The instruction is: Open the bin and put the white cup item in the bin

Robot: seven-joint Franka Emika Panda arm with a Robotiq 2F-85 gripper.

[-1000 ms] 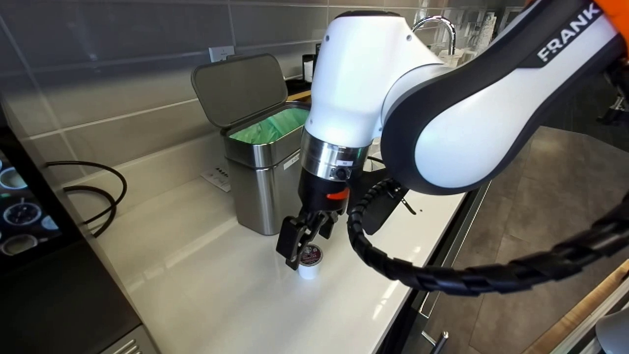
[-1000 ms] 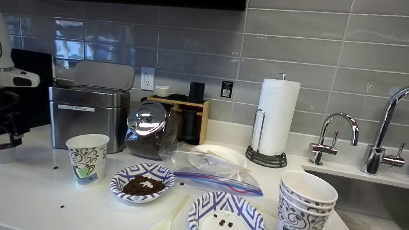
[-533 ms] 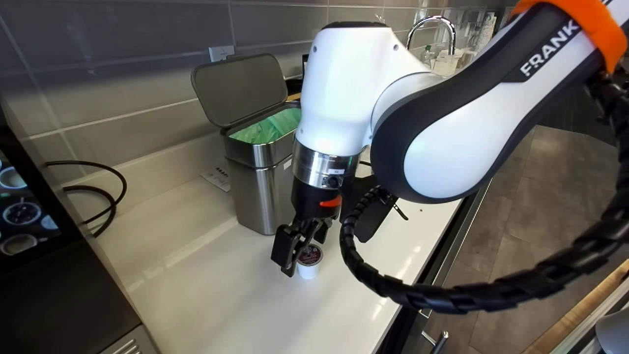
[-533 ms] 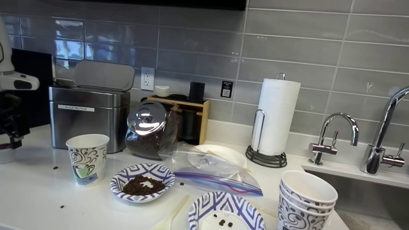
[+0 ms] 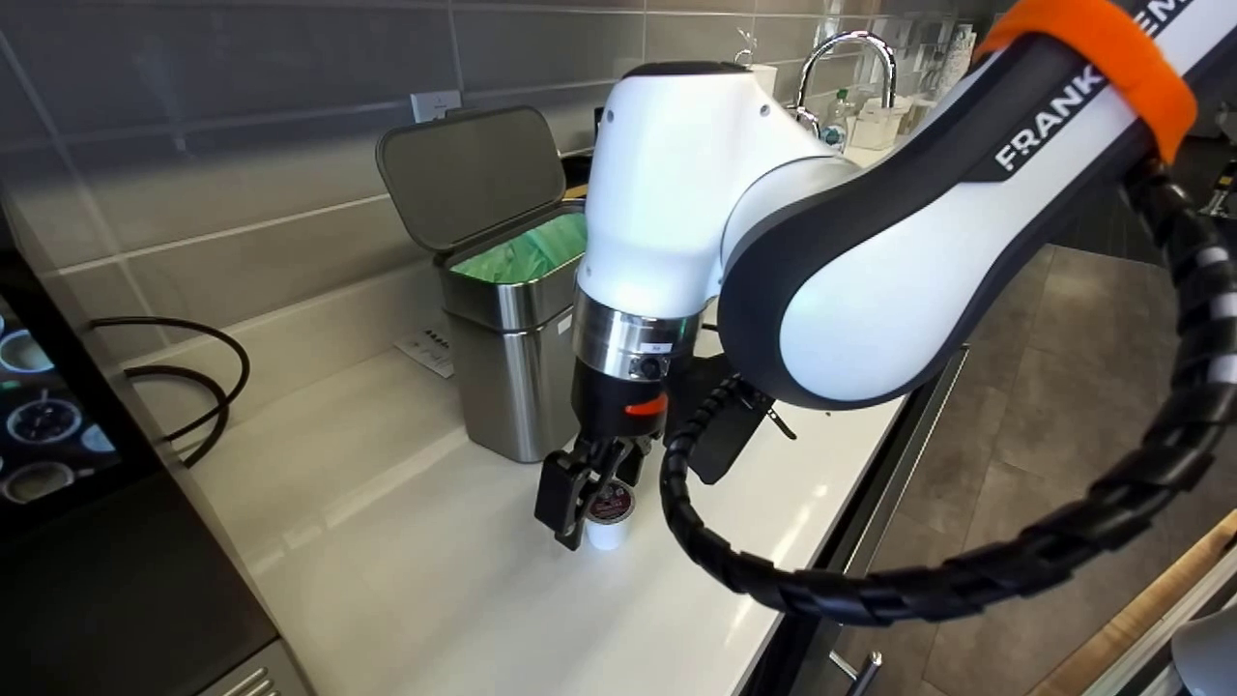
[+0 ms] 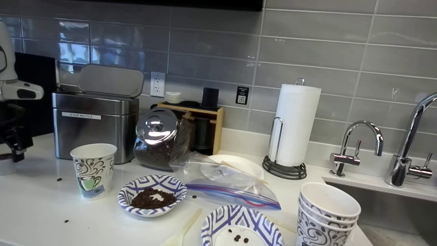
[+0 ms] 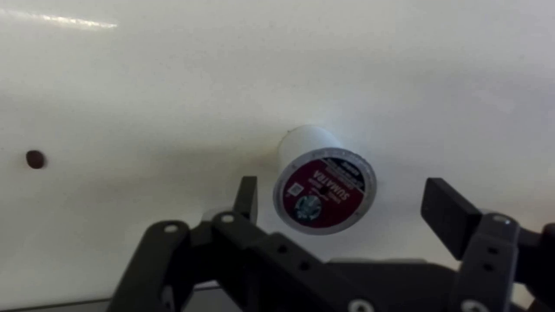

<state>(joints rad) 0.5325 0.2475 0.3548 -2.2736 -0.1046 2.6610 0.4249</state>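
One patterned cup before bin, jar alongside, bowl near

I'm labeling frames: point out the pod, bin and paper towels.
Pod (image 7: pixel 324 186), in the wrist view, red top.
Bin (image 6: pixel 97 131), in an exterior view, steel wall.
Paper towels (image 6: pixel 296 126), in an exterior view, roll's middle.

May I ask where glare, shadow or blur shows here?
In the wrist view, glare streaks the glossy white counter, a faint shadow lies beside the small round red-topped white pod and its finer print blurs; in an exterior view, bright reflections mark shiny grey tiles.
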